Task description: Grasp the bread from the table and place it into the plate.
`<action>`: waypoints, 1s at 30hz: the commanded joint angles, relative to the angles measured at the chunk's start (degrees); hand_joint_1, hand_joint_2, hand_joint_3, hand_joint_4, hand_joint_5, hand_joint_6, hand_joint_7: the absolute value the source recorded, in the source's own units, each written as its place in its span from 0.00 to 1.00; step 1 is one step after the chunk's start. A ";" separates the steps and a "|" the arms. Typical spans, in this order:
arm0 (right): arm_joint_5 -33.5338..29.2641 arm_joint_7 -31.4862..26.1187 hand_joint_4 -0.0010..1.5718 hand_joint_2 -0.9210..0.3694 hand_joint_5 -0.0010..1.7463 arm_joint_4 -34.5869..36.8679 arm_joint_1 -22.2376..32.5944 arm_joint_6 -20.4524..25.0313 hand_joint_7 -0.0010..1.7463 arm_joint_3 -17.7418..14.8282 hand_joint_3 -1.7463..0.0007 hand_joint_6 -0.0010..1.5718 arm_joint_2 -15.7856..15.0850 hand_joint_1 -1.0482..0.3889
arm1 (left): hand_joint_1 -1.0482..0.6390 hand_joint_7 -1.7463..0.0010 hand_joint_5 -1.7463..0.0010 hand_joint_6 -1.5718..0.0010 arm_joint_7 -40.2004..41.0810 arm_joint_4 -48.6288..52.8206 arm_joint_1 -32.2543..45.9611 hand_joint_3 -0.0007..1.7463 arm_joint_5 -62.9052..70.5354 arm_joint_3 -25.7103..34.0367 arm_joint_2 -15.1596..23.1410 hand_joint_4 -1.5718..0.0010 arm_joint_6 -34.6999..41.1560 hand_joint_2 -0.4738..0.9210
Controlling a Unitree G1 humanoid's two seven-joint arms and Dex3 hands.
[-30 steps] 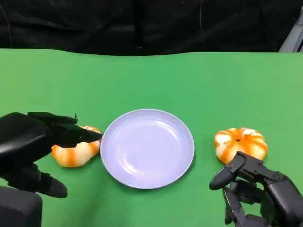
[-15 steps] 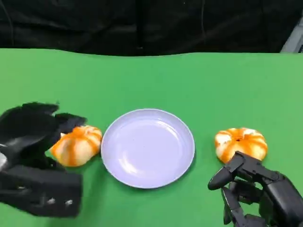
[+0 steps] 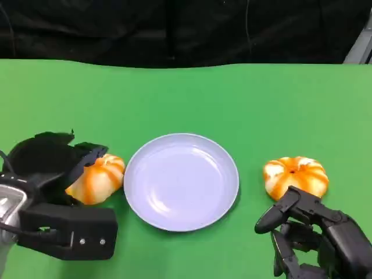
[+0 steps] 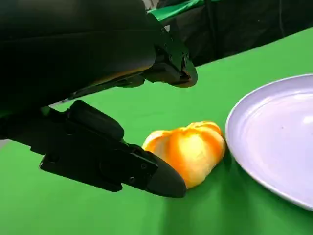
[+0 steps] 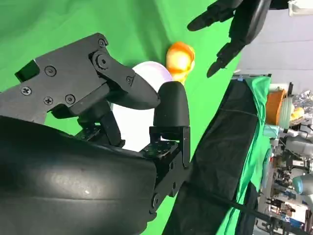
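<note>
Two round, lobed buns with glossy orange-and-cream stripes flank a smooth lavender plate (image 3: 181, 181) on the matte green table (image 3: 192, 99). Head view: the left bread (image 3: 97, 178) lies on the cloth just beside the plate's rim, not in it; the left hand (image 3: 52, 160), black and hard-shelled, curves over the bread's outer side, its fingers spread around the bun, and whether they touch it cannot be told from above. The right bread (image 3: 296, 176) sits well apart from the plate on the other side, with the right hand (image 3: 311, 229) near it, fingers nearly closed, holding nothing.

Left wrist view: the left bread (image 4: 188, 152) rests on the cloth, close to the plate (image 4: 274, 142). One blunt black finger (image 4: 127, 164) reaches low beside it and another arches above, with open space between; the bun is bracketed, not pinched.

Right wrist view: angular black fingers (image 5: 112, 88) with visible screws nearly meet at the tips, empty. Beyond them show the pale plate (image 5: 151, 71), the left bread (image 5: 180, 58) and the left hand (image 5: 234, 19).
</note>
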 commanded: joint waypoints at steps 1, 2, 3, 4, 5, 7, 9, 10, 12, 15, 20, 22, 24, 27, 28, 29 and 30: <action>0.19 -0.18 0.49 0.17 1.00 -0.99 0.39 0.44 0.84 -0.27 0.44 0.45 -0.45 0.69 | 0.17 1.00 1.00 0.80 0.83 1.36 -1.00 0.01 -0.55 -0.60 0.39 0.86 0.99 1.00; 0.19 -0.17 0.48 0.17 1.00 -1.00 0.39 0.45 0.84 -0.27 0.44 0.45 -0.45 0.69 | 0.17 1.00 1.00 0.80 0.87 1.38 -1.03 0.01 -0.61 -0.69 0.45 0.86 1.04 1.00; 0.19 -0.17 0.48 0.17 1.00 -1.00 0.39 0.45 0.84 -0.27 0.44 0.45 -0.45 0.69 | 0.17 1.00 1.00 0.80 0.91 1.40 -1.05 0.01 -0.65 -0.75 0.48 0.86 1.09 1.00; 0.19 -0.17 0.48 0.17 1.00 -1.00 0.39 0.45 0.84 -0.27 0.44 0.45 -0.45 0.69 | 0.17 1.00 1.00 0.80 0.93 1.40 -1.06 0.01 -0.68 -0.79 0.51 0.86 1.12 1.00; -0.04 -0.22 0.48 0.17 1.00 -1.03 0.44 0.34 0.84 -0.13 0.44 0.45 -0.49 0.69 | 0.17 1.00 1.00 0.80 1.35 3.37 -2.02 0.01 -0.19 -1.24 -0.25 0.86 2.06 1.00; -0.32 -0.29 0.49 0.17 1.00 -1.07 0.50 0.20 0.84 0.06 0.44 0.45 -0.54 0.69 | 0.17 1.00 1.00 0.80 2.03 5.99 -3.32 0.02 0.32 -1.96 -1.14 0.86 3.29 1.00; -0.39 -0.31 0.49 0.17 1.00 -1.09 0.51 0.18 0.84 0.10 0.44 0.45 -0.55 0.70 | 0.17 1.00 1.00 0.80 2.47 6.80 -3.81 0.02 0.23 -2.47 -1.20 0.86 3.76 1.00; -0.40 -0.31 0.49 0.17 1.00 -1.09 0.51 0.18 0.84 0.11 0.44 0.45 -0.55 0.70 | 0.17 1.00 1.00 0.80 2.63 6.92 -3.92 0.02 0.11 -2.68 -1.12 0.86 3.90 1.00; -0.41 -0.31 0.49 0.17 1.00 -1.09 0.52 0.18 0.84 0.11 0.44 0.45 -0.54 0.70 | 0.17 1.00 1.00 0.80 2.86 7.07 -4.06 0.02 -0.11 -3.01 -0.96 0.86 4.10 1.00; -0.41 -0.32 0.49 0.17 1.00 -1.10 0.52 0.18 0.84 0.12 0.45 0.45 -0.54 0.70 | 0.17 1.00 1.00 0.80 3.02 7.13 -4.15 0.02 -0.29 -3.26 -0.82 0.86 4.24 1.00; -0.41 -0.32 0.49 0.16 1.00 -1.10 0.52 0.18 0.84 0.12 0.45 0.45 -0.54 0.70 | 0.17 1.00 1.00 0.80 3.09 7.15 -4.18 0.02 -0.38 -3.37 -0.75 0.86 4.32 1.00; -0.37 -0.34 0.49 0.16 1.00 -1.04 0.62 0.01 0.84 0.18 0.45 0.45 -0.48 0.70 | 0.17 1.00 1.00 0.80 2.98 7.91 -4.65 0.02 0.12 -3.69 -1.02 0.86 5.08 1.00; -0.17 -0.42 0.49 0.17 1.00 -1.42 0.91 0.47 0.84 0.38 0.45 0.45 -0.28 0.70 | 0.15 1.00 1.00 0.81 3.88 12.94 -7.20 0.04 0.64 -4.60 -2.29 0.87 6.45 1.00; 0.03 -0.52 0.48 0.16 1.00 -2.04 1.17 1.31 0.84 0.57 0.45 0.45 -0.18 0.70 | 0.15 0.99 0.99 0.79 6.54 21.31 -11.08 0.04 0.08 -6.00 -4.17 0.85 6.89 1.00; 0.02 -0.51 0.48 0.16 1.00 -1.98 1.14 1.21 0.84 0.54 0.45 0.45 -0.25 0.70 | 0.15 0.99 0.99 0.79 7.29 22.68 -11.60 0.04 -0.28 -6.32 -4.47 0.85 6.60 1.00; 0.01 -0.50 0.48 0.16 1.00 -1.96 1.12 1.15 0.84 0.52 0.45 0.45 -0.29 0.70 | 0.15 0.99 0.99 0.79 7.91 23.77 -12.03 0.04 -0.57 -6.61 -4.68 0.85 6.36 1.00; 0.00 -0.50 0.48 0.16 1.00 -1.95 1.11 1.13 0.84 0.52 0.45 0.45 -0.32 0.70 | 0.15 0.99 0.99 0.79 8.38 24.52 -12.35 0.04 -0.83 -6.88 -4.75 0.85 6.21 1.00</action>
